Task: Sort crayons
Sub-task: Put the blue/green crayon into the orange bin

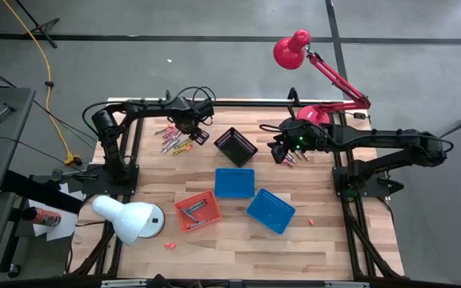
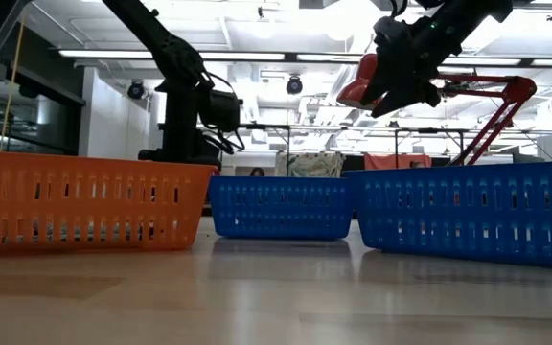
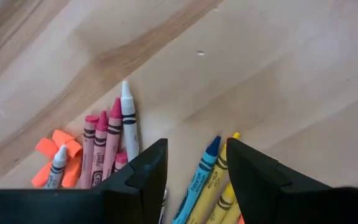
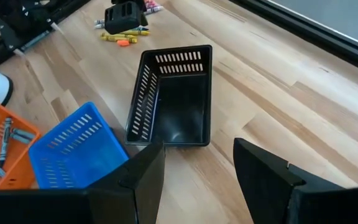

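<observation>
Barely started I'd say: a few grey crayons (image 1: 194,208) sit in the orange basket (image 1: 197,210), but most crayons (image 3: 112,142) lie loose on the worktop (image 1: 318,240) under the open, empty left hand (image 3: 194,171), right hand (image 4: 197,168) open too.

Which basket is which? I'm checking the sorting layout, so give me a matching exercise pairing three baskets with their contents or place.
Things:
1. black basket
2. orange basket
3. blue basket nearest the black one

States:
A. holds several grey crayons
B. sits between the black and the orange basket in the right wrist view
C. empty, standing open between the two grippers

Pairs: 1-C, 2-A, 3-B
</observation>
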Available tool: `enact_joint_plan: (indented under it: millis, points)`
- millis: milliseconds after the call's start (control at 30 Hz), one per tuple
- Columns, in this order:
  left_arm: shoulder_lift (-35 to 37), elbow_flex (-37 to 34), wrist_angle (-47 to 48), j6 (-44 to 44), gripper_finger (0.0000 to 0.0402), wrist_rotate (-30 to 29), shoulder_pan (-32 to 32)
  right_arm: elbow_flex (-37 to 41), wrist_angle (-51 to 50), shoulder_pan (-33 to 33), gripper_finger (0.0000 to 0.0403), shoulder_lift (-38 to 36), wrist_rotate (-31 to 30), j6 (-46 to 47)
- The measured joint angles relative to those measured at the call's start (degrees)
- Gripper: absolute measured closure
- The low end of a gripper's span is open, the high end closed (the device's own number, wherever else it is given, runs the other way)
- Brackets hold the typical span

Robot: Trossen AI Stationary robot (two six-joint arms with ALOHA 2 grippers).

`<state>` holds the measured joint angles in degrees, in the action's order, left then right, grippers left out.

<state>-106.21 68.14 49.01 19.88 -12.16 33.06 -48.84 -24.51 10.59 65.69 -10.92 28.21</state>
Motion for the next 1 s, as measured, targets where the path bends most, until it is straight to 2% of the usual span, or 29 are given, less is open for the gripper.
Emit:
enact_joint_plan:
  millis: [200, 500, 833, 1000]
  points:
    - [0.0, -3.2, -0.9, 0.9, 0.0248, 0.4, -0.1, 0.0, 0.0, 0.0, 0.0218, 0.0, 0.0, -0.3]
    - [0.0, -3.4, -2.6, 1.9, 0.0248, 0.4, -0.5, 0.0, 0.0, 0.0, 0.0218, 0.0, 0.0, -1.2]
    - [0.1, -4.9, -3.0, -1.6, 0.0248, 4.2, -0.3, 0.0, 0.0, 0.0, 0.0218, 0.0, 0.0, 0.0]
    - [0.2, -5.6, -3.4, -3.4, 0.0276, 4.8, 0.4, 0.0, 0.0, 0.0, 0.0218, 0.0, 0.0, 0.0]
